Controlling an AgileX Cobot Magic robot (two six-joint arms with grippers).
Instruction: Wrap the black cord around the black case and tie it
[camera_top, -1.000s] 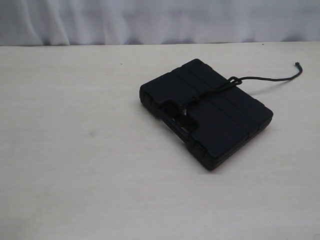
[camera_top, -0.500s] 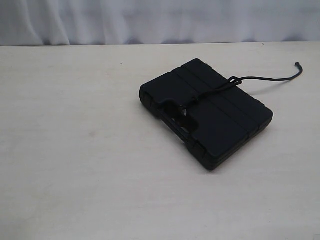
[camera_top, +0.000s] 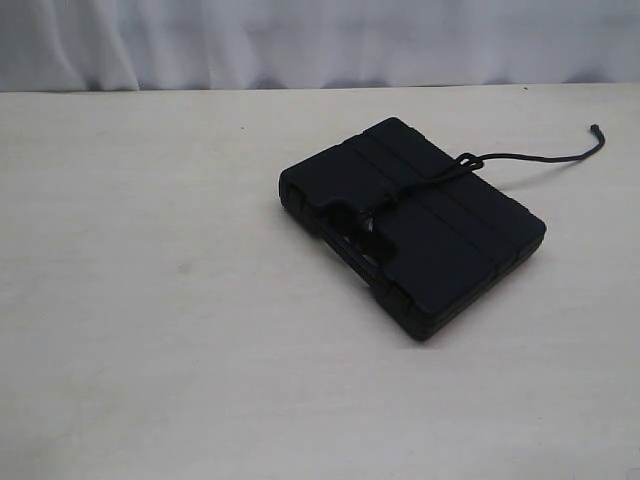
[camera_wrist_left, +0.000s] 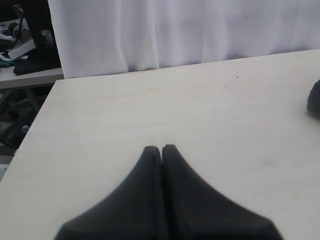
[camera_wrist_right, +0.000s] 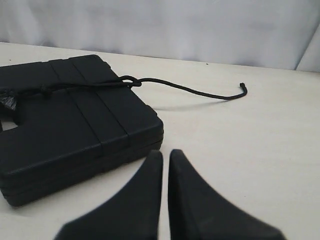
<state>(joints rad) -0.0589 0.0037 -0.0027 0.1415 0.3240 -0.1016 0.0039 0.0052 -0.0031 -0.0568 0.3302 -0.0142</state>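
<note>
Case (camera_top: 440, 235): flat matte black rectangle, rounded corners, raised bands across lid, handle cut-out on near-left edge. Lies flat on counter (camera_top: 150, 330), set diagonally, right of centre.

Cord (camera_top: 530, 157): thin black braid. Runs across lid from handle slot to far edge, small knotted loop there. Free tail arcs away right over counter and ends in blunt upturned tip.

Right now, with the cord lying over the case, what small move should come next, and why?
Probably none: leave it. The black cord crosses the lid of the black case and looks knotted near one edge, free end trailing on the table. The left hand and right hand are shut, empty and off the case, so tying seems done.
</note>
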